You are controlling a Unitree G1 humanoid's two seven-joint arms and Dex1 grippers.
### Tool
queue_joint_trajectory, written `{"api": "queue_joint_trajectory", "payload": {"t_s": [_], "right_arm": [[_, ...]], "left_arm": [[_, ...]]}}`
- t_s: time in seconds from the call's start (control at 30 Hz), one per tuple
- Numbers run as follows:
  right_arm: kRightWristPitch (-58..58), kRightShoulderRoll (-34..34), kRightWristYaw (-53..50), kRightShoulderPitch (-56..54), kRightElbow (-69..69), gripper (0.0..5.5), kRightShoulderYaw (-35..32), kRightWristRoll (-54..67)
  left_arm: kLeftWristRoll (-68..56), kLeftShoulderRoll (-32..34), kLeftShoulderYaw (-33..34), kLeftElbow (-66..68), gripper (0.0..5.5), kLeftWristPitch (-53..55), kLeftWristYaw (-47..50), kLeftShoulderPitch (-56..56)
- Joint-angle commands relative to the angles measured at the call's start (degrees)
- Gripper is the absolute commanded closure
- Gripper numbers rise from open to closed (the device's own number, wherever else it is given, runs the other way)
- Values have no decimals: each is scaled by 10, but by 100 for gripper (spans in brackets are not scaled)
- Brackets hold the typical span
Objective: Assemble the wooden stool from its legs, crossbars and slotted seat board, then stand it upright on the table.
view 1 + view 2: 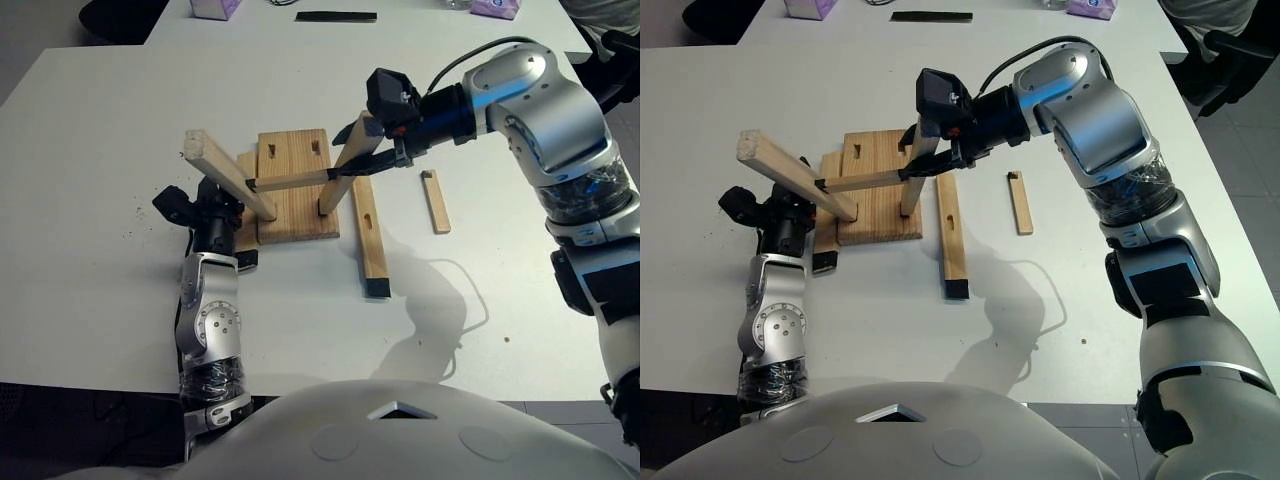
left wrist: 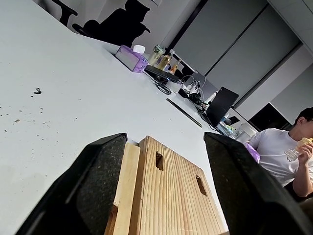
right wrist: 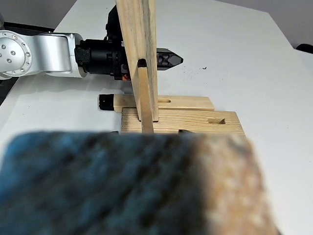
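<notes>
Two legs stand on the slotted seat board (image 1: pixel 295 220), with one crossbar (image 1: pixel 290 182) bridging them.
Right gripper (image 1: pixel 378 150) is clamped high on the right leg (image 1: pixel 340 180); the left leg (image 1: pixel 228 170) leans out to the left. Left gripper (image 2: pixel 166 144) sits low at the board's near-left edge, fingers (image 2: pixel 98 186) apart, above a third leg (image 2: pixel 128 181) that lies flat against the board. Fourth leg (image 1: pixel 370 235) lies on the white table (image 1: pixel 100 120) just right of the board. Short crossbar (image 1: pixel 436 200) lies farther right.
</notes>
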Motion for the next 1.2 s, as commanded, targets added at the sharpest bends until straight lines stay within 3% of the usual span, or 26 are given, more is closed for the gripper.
{"api": "queue_joint_trajectory", "payload": {"t_s": [0.03,0.43,0.63,0.73,0.93,1.1,1.2], "right_arm": [[72,-59,37,36,-46,347,17,11],[55,-57,-2,76,-75,347,46,-10],[67,-51,-30,94,-83,347,43,-7],[75,-27,-45,88,-82,347,53,-5],[78,-22,-44,65,-68,347,53,-5],[114,12,-64,57,-86,347,46,17],[111,3,-65,61,-73,347,37,8]], "left_arm": [[7,-4,-23,-5,257,16,-12,10],[18,-3,-33,3,257,20,-13,17],[9,67,60,-45,257,37,40,-22],[44,91,-3,-52,257,73,13,-51],[56,54,-50,-76,257,85,26,-31],[95,22,-131,-67,257,96,24,-46],[88,28,-69,-61,257,86,46,-38]]}}
